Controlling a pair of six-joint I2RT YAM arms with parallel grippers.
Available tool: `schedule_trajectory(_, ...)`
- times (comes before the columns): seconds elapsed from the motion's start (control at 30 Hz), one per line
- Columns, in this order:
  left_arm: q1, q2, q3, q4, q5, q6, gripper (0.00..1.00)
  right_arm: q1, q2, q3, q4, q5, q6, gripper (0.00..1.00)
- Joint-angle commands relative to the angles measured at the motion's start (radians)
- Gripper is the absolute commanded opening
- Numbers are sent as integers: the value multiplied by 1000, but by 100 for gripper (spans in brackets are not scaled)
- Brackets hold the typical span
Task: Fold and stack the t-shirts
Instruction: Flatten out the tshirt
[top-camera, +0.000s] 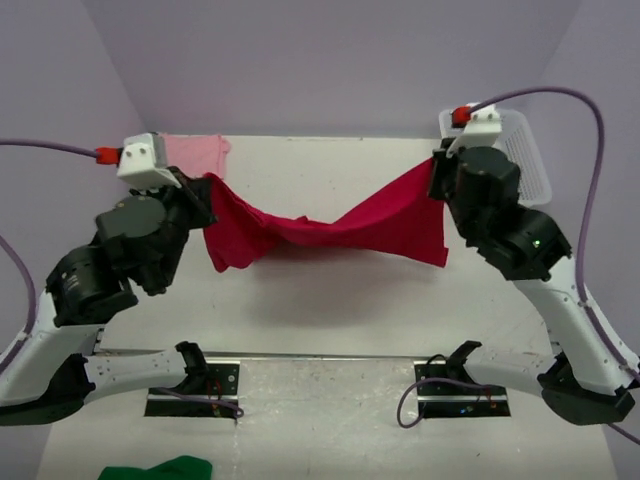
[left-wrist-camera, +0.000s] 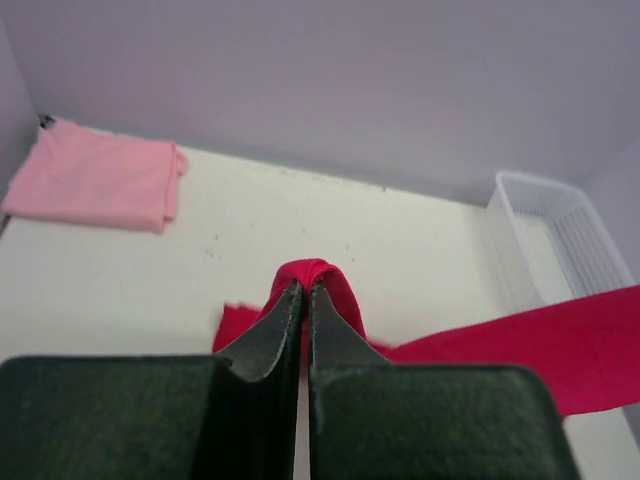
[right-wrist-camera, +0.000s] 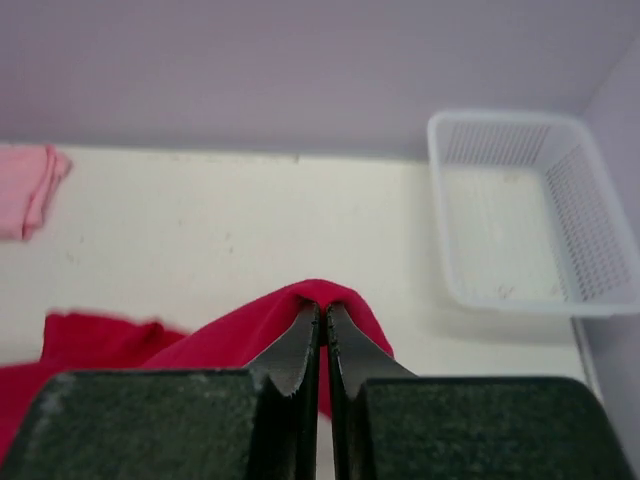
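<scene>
- Pinching a fold of the crimson red t-shirt (left-wrist-camera: 590, 340) in the left gripper (left-wrist-camera: 305, 290); jaws pressed together on the cloth, with a small red hump bulging just past the fingertips.
- Pinching another edge of the same shirt in the right gripper (right-wrist-camera: 322, 308); jaws likewise clamped tight, with cloth draped over both tips and falling away to either side.
- From the top view: shirt strung between the two grippers, raised at both ends, sagging in the middle, with its shadow on the white table (top-camera: 330, 160) beneath.
- Left end bunched, hanging in a narrow bundle below the left fingers.
- Right end spread wider, a flatter panel hanging beneath the right fingers.
- Pale pink t-shirt (left-wrist-camera: 100, 180), folded to a small rectangle and flat on the table, far ahead of the left fingertips and off to their left; well apart from the red shirt.
- Same pink shirt far to the left of the right fingers, only one end showing at the edge of the right wrist view.
- White mesh basket (right-wrist-camera: 500, 118) on the table ahead of the right fingertips and to their right; also ahead and well to the right of the left fingers.
- Green cloth (top-camera: 165, 468) at the near edge, behind the left arm's base, well apart from both grippers and partly cut off by the frame.
</scene>
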Motion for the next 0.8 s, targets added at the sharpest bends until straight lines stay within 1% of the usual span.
schedule_trajectory(0.0,-3,-9,186,101,-123,261,0,-38,3,205,78,-10,-278,0)
schedule_trajectory(0.03,-3,-9,216,150,-143,307,0,-37,8,247,89,-19,-341,0)
schedule_trajectory(0.07,-3,-2,248,169,-144,376,0,-37,21,330,89,-30,-361,0)
schedule_trajectory(0.1,-3,4,315,213,-137,416,0,-37,29,371,87,-59,-386,0)
schedule_trajectory(0.13,-3,6,346,237,-103,456,0,-37,40,418,67,-70,-410,0)
schedule_trajectory(0.17,-3,9,368,268,-79,536,0,-37,60,511,51,-82,-417,0)
schedule_trajectory(0.2,-3,9,403,325,-34,590,0,-35,69,555,8,-123,-429,0)
schedule_trajectory(0.23,-3,17,429,334,-10,643,0,-34,75,621,-6,-143,-437,0)
schedule_trajectory(0.27,-3,17,449,350,15,677,0,-29,77,643,-14,-165,-446,0)
schedule_trajectory(0.3,-2,17,458,401,38,712,0,-26,68,653,-20,-192,-456,0)
schedule_trajectory(0.33,0,17,466,411,100,741,0,-20,57,660,-20,-253,-475,0)
schedule_trajectory(0.4,0,12,468,455,161,798,0,-12,22,663,-2,-303,-484,0)
schedule_trajectory(0.43,1,12,472,460,226,812,0,-6,11,666,1,-326,-483,0)
schedule_trajectory(0.5,3,18,478,488,271,841,0,0,-11,683,13,-382,-478,0)
schedule_trajectory(0.53,3,23,483,494,331,847,0,3,-15,689,18,-405,-480,0)
schedule_trajectory(0.57,3,30,484,508,345,865,0,3,-21,689,27,-441,-481,0)
schedule_trajectory(0.63,3,53,495,560,356,890,0,3,-20,686,61,-449,-504,0)
schedule_trajectory(0.73,1,135,526,621,319,999,0,3,26,696,84,-433,-561,0)
schedule_trajectory(0.77,1,188,539,642,301,1026,0,3,40,696,92,-424,-573,0)
